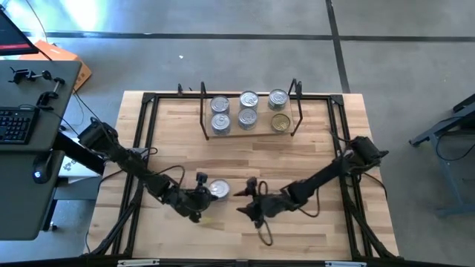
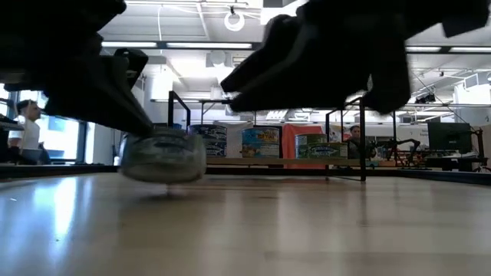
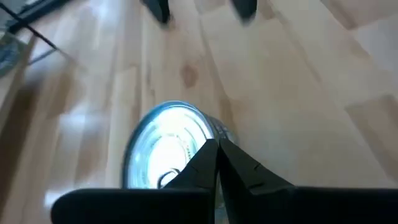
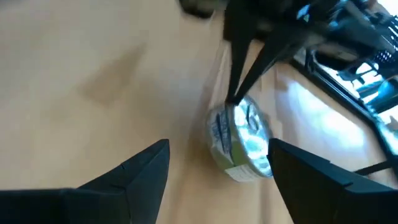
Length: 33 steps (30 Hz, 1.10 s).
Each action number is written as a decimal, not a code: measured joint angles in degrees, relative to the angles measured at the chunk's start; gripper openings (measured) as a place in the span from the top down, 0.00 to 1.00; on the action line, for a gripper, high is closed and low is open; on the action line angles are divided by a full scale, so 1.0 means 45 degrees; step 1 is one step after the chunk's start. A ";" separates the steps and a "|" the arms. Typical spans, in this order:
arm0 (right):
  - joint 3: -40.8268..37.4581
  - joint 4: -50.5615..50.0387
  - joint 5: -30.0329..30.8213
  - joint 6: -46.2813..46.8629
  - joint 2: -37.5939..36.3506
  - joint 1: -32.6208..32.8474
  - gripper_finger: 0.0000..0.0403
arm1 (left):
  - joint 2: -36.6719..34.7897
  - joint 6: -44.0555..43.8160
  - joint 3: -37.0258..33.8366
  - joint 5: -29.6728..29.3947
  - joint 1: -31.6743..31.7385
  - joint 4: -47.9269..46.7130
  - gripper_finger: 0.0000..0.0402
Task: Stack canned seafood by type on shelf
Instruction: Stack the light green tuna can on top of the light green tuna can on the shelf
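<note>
wooden surface (image 1: 297, 159), shelf (image 1: 251, 132) with six tins, left pincer (image 1: 200, 190) clenched, tips holding a silver-lidded tin (image 1: 219, 190), right pincer (image 1: 251, 194) released nearby

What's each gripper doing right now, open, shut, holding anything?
Left gripper: shut, fingertips together on the rim of the silver-lidded tin, holding it up off the table.
Right gripper: open, empty, facing that tin.

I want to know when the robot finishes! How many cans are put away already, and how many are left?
Six cans already sit on the shelf: five silver, one gold. One silver can is left, held above the table by the shut left pincer. The right pincer waits open beside it.
</note>
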 joint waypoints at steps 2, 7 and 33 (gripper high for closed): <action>0.0713 -0.1361 0.0032 -0.0840 0.0136 -0.0226 0.35 | 0.0029 0.0155 -0.0011 -0.0107 0.0159 0.0364 1.00; 0.2013 -0.3566 -0.0080 -0.1334 0.0373 -0.0676 0.35 | 0.0015 0.0342 -0.0005 -0.0096 0.0597 0.1308 1.00; 0.2180 -0.3185 0.2531 0.1685 0.1490 -0.0388 0.71 | -0.0024 0.1445 0.0027 -0.0760 0.1056 0.1849 0.95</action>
